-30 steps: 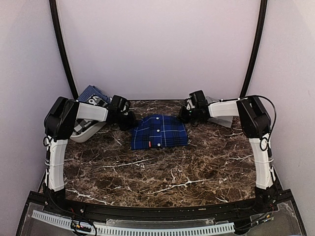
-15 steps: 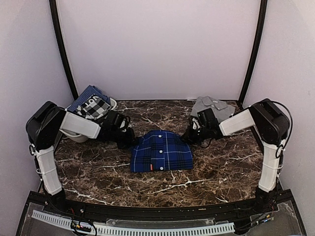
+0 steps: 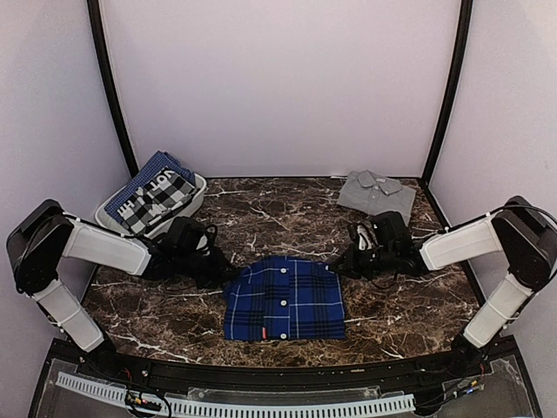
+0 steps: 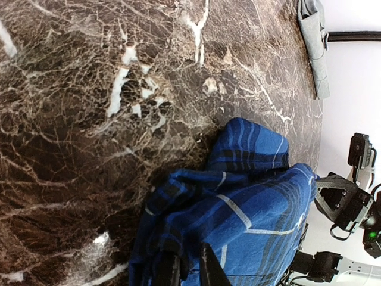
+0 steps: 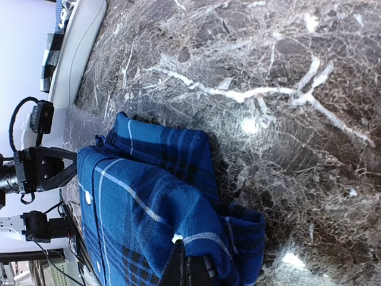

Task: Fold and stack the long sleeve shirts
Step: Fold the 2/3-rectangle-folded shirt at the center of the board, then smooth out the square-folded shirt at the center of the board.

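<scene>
Plaid shirt (image 3: 283, 300): folded, buttons up, flat on the tabletop (image 3: 287, 218) near the front edge, between the two arms.
Left pincer (image 3: 219, 272): closed narrow on the shirt's far-left corner; its wrist view shows blue cloth bunched between the fingers (image 4: 166, 271).
Right pincer (image 3: 345, 264): pinched tight on the far-right corner, with a fold of cloth in its grip.
Risk, skew: both far corners are bunched and raised, so uneven pulling or one side letting go first would likely twist the fold or drag it open.
Risk, snag: cloth could cling to the fingers on release and lift with them, rumpling the far edge.
Bin (image 5: 80, 47): white, at the left back; it holds a black-and-white checked cloth (image 3: 152, 198) with a blue patterned cloth (image 3: 157, 164) behind it, piled above the rim.
Grey shirt (image 3: 374, 192): folded at the far right, well apart from the plaid one, so no stack is made yet. Carrying one shirt onto the other could loosen its folds.
</scene>
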Robot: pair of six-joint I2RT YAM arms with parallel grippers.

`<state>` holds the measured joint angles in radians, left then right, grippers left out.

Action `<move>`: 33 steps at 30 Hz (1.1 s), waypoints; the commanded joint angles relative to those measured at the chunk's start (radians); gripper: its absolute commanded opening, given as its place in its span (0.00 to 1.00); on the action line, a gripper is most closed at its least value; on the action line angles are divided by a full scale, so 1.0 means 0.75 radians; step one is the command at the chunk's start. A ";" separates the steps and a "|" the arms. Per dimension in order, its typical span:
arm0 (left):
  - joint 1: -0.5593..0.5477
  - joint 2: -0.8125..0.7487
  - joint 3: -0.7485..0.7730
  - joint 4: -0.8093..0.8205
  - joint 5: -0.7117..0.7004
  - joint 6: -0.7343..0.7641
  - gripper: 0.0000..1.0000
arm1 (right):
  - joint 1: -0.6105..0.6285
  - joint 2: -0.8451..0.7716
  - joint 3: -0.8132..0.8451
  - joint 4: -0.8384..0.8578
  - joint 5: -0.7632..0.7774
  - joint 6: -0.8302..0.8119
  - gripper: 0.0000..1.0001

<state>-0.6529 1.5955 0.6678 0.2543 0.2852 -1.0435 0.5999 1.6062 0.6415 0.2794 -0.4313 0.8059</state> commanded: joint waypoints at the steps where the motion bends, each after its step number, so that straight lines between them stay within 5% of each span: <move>1: 0.008 -0.069 0.016 -0.013 0.003 -0.008 0.19 | 0.000 -0.077 0.000 -0.051 0.113 -0.046 0.02; 7: 0.034 -0.173 0.125 -0.194 -0.100 0.119 0.57 | -0.002 -0.184 0.058 -0.208 0.231 -0.107 0.35; 11: 0.033 -0.251 0.152 -0.266 -0.126 0.221 0.62 | 0.025 -0.236 0.106 -0.264 0.253 -0.159 0.44; 19: -0.070 -0.255 0.193 -0.328 -0.039 0.289 0.30 | 0.216 -0.113 0.282 -0.402 0.269 -0.271 0.21; 24: -0.152 -0.096 0.255 -0.290 0.019 0.301 0.17 | 0.246 0.009 0.353 -0.431 0.293 -0.299 0.20; 33: -0.101 0.227 0.482 -0.384 -0.076 0.390 0.10 | 0.111 0.215 0.409 -0.379 0.170 -0.288 0.21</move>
<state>-0.7609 1.6897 0.9463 0.0406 0.2661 -0.8047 0.7452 1.7317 0.9257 -0.0292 -0.2565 0.5869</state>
